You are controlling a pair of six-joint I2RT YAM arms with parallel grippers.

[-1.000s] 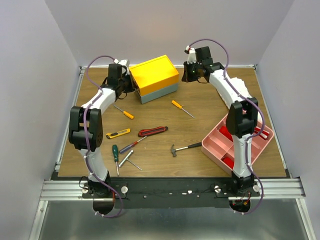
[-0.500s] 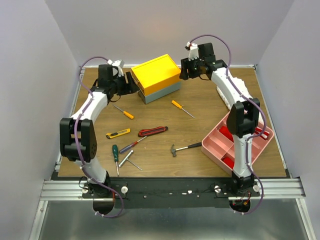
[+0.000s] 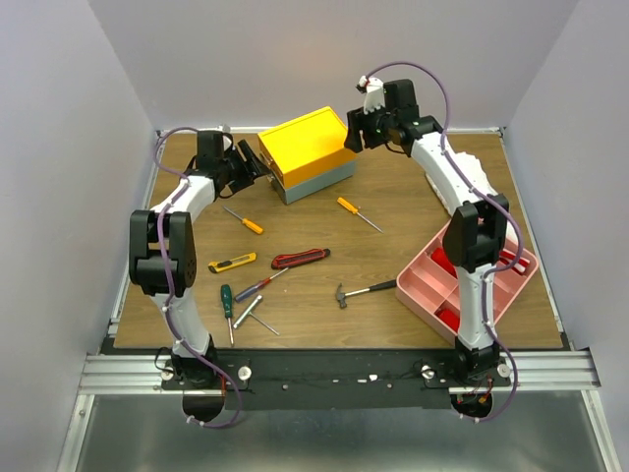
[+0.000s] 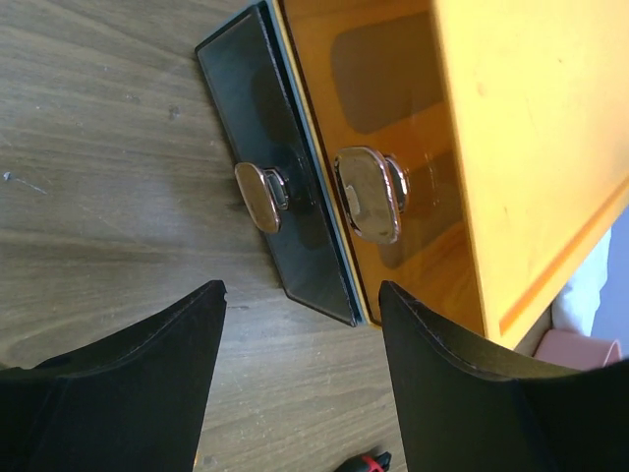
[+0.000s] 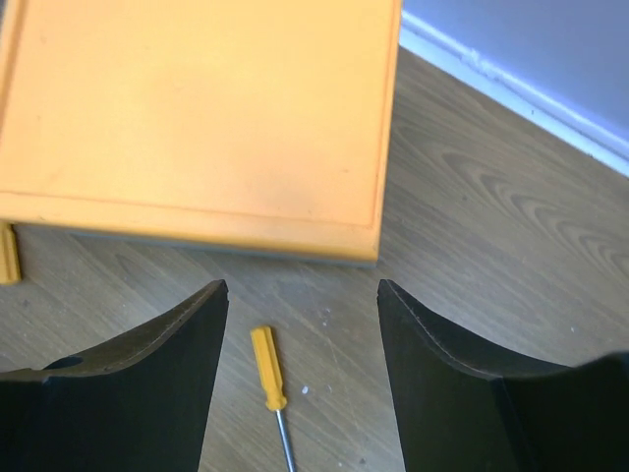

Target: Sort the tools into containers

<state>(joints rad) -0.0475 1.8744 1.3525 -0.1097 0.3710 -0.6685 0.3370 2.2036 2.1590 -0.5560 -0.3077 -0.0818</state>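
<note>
The container, a box with a yellow top (image 3: 305, 146) and grey base, stands at the back centre. My left gripper (image 3: 256, 163) is open just left of it, facing two drawer fronts with chrome knobs (image 4: 261, 197) (image 4: 370, 194); nothing is between its fingers (image 4: 302, 287). My right gripper (image 3: 352, 136) hangs open over the box's right corner (image 5: 373, 236), empty (image 5: 303, 285). The tools lie on the table: two orange screwdrivers (image 3: 244, 220) (image 3: 352, 209) (image 5: 267, 367), a yellow knife (image 3: 232, 263), a red knife (image 3: 300, 258), a blue-handled screwdriver (image 3: 258, 285), a green screwdriver (image 3: 227, 299), a wrench (image 3: 253, 313) and a hammer (image 3: 364, 291).
A pink compartment tray (image 3: 423, 295) sits at the front right, partly under the right arm. Something white (image 3: 479, 173) lies at the back right. Walls close off the table at the left, back and right.
Both grippers have gone from shut to open. The left arm's elbow swung out and back, its gripper staying by the drawers. The right gripper rose.
</note>
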